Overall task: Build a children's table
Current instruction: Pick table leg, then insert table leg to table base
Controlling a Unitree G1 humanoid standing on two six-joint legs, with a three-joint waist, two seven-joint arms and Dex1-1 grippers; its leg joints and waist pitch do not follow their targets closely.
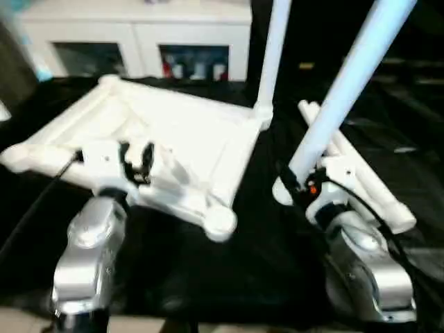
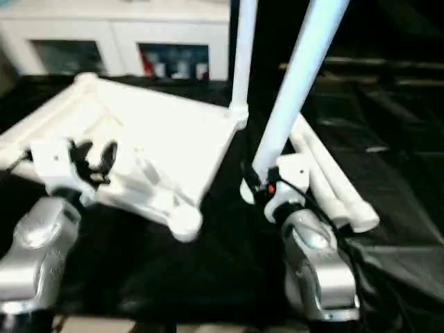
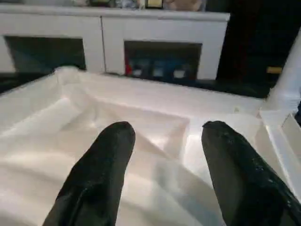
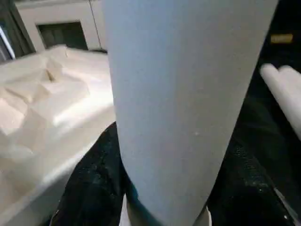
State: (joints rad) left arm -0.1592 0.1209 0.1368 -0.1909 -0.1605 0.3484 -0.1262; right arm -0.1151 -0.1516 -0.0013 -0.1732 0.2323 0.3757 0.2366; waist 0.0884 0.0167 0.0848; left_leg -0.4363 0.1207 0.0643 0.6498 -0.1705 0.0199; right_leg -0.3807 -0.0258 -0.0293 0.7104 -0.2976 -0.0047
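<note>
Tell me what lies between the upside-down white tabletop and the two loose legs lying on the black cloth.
The white tapered leg held in the right gripper, seen in both eye views.

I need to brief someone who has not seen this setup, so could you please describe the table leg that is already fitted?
Find the white tabletop lying underside up on the black cloth. At its far right corner one white leg stands upright in its socket. Unlike it, another leg is held tilted in the right pincer, and two more legs lie flat on the cloth.

Spare legs lie right of the tabletop.
</note>
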